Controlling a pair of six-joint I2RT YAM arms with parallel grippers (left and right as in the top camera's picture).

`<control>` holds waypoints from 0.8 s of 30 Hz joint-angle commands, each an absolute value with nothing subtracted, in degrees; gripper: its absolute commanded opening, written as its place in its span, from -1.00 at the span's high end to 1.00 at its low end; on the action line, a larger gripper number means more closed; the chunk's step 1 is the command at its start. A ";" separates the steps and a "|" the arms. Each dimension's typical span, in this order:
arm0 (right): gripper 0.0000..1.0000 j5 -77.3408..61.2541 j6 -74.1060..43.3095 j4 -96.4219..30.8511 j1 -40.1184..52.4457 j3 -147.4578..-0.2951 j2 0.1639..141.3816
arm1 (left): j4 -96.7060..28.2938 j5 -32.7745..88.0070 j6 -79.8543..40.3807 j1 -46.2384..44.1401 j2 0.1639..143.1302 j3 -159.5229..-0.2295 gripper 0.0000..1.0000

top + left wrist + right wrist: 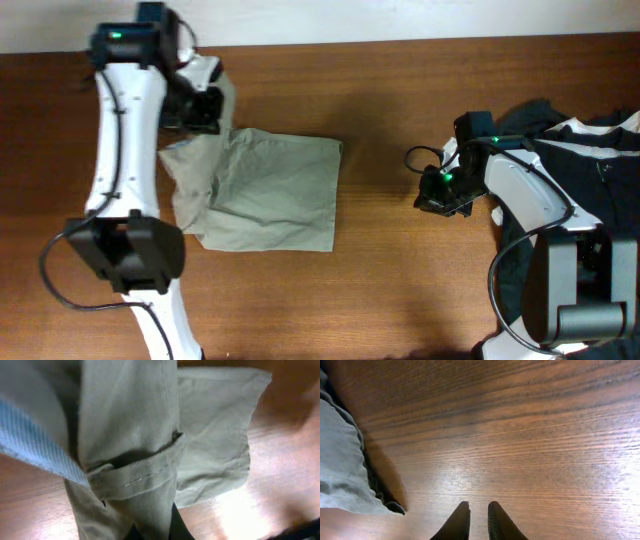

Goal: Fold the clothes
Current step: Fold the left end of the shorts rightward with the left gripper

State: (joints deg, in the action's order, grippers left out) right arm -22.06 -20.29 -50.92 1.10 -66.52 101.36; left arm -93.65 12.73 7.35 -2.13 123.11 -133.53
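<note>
Clenched jaws on the left gripper [203, 103] are biting a bunched edge of the khaki shorts [270, 190] at the far left of the wooden table [380, 300]. That edge is lifted and drapes down past a stitched hem, while the rest of the shorts lies flat, spread toward the middle of the table. Over on the right, the right gripper [432, 195] sits low over bare wood, jaws pinched nearly together on nothing, just beside the black garment with white trim [590, 150] heaped at the right edge.
</note>
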 commanded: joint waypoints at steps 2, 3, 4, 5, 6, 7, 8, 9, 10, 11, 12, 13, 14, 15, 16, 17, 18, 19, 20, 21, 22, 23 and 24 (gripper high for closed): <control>0.65 -21.52 -18.24 -50.72 1.21 -66.65 100.66 | -88.71 11.05 1.87 -10.07 123.09 -119.55 0.99; 0.64 -21.54 -18.24 -50.59 1.21 -66.65 100.66 | -86.43 13.78 1.87 -11.07 123.09 -116.90 0.99; 0.64 -21.52 -18.26 -50.52 1.21 -66.65 100.66 | -84.03 16.27 1.30 -11.99 123.09 -114.56 0.99; 0.64 -21.52 -18.24 -50.50 1.21 -66.65 100.66 | -81.93 18.28 0.32 -12.93 123.09 -112.64 0.99; 0.64 -21.08 -18.26 -50.54 1.21 -66.65 100.66 | -78.96 20.36 -0.64 -14.33 123.09 -109.89 0.99; 0.64 -20.58 -18.24 -50.54 1.21 -66.65 100.66 | -77.30 21.12 -1.23 -15.18 123.09 -108.29 0.99; 0.64 -20.25 -18.24 -50.54 1.21 -66.63 100.68 | -74.85 21.28 -2.70 -16.36 123.09 -105.89 0.99; 0.64 -20.25 -18.26 -50.54 1.21 -66.63 100.75 | -72.82 21.28 -3.44 -17.23 123.09 -103.85 0.98; 0.64 -20.25 -18.24 -50.54 1.21 -66.63 100.75 | -70.72 21.26 -4.05 -17.96 123.09 -101.58 0.92; 0.64 -20.27 -18.26 -50.54 1.21 -66.63 100.75 | -69.28 21.23 -4.97 -18.28 123.09 -99.90 0.87; 0.63 -20.25 -18.24 -50.54 1.21 -66.63 100.75 | -67.85 21.23 -5.89 -18.37 123.09 -98.39 0.84; 0.64 -20.25 -18.26 -50.54 1.21 -66.63 100.75 | -66.13 21.26 -6.76 -18.37 123.09 -96.86 0.49; 0.64 -20.25 -18.24 -50.54 1.21 -66.63 100.75 | -64.05 21.28 -8.23 -18.37 123.09 -95.66 0.36; 0.64 -20.25 -18.26 -50.57 1.21 -66.63 100.75 | -63.07 21.76 -9.52 -18.37 123.09 -95.29 0.32; 0.63 -20.25 -18.26 -50.57 1.21 -66.63 100.77 | -62.65 23.38 -10.09 -18.37 123.09 -95.29 0.22; 0.64 -20.25 -18.26 -50.57 1.21 -66.63 100.75 | -62.37 27.27 -10.07 -18.37 123.09 -95.29 0.20; 0.64 -20.25 -18.26 -50.57 1.21 -66.63 100.77 | -62.35 31.40 -10.07 -18.31 123.09 -95.29 0.20; 0.64 -20.25 -18.26 -50.57 1.21 -66.63 100.75 | -62.37 34.59 -10.04 -18.22 123.09 -95.31 0.24; 0.64 -20.27 -18.26 -50.59 1.21 -66.63 100.75 | -62.39 37.17 -10.04 -18.20 123.07 -95.57 0.35; 0.63 -20.27 -18.24 -50.61 1.21 -66.63 100.75 | -62.39 39.64 -10.04 -18.09 123.07 -96.09 0.40; 0.64 -20.27 -18.24 -50.65 1.21 -66.63 100.75 | -62.39 43.62 -10.07 -17.82 123.07 -97.36 0.46; 0.64 -20.27 -18.24 -50.68 1.21 -66.63 100.77 | -62.48 45.74 -10.07 -17.72 123.07 -98.67 0.51; 0.64 -20.29 -18.24 -50.76 1.21 -66.63 100.77 | -63.16 45.87 -10.04 -17.52 123.07 -100.20 0.53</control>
